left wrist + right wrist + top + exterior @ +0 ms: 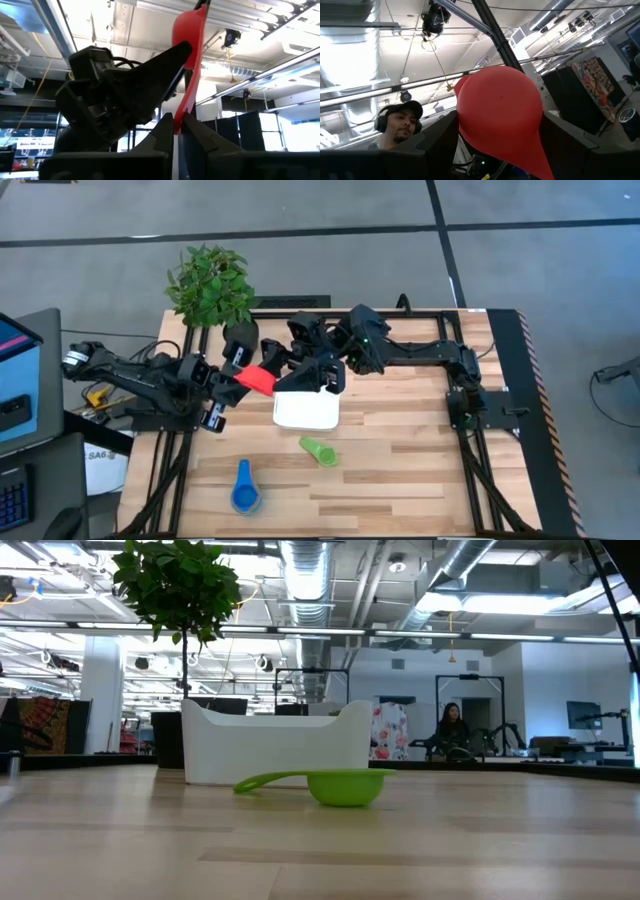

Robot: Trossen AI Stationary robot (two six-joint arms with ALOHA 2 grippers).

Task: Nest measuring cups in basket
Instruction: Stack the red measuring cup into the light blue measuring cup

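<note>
Left gripper (240, 376): up over the table's far left part, clamped tight on the flat handle of the red plastic measuring cup (258, 379); in its wrist view the two dark fingers (165, 131) pinch the handle edge-on.
Red cup: held in the air between both arms, just beside the far left corner of the basket, not touching it; its rounded bowl (500, 110) fills the right wrist view.
Right gripper (310, 365): close against the red cup from the other side, above the basket's far edge, jaws spread wide around the bowl.
Basket: the shallow white rectangular plastic basket (306, 411) sits mid-table; I can't see into it from the low view.
Green cup: small green plastic measuring cup (345, 786) lies on the wood just in front of the basket.
Blue cup: blue plastic measuring cup (243, 490) near the front edge, well apart from the basket.
Plant: leafy green potted plant (209, 285) at the far left corner.
</note>
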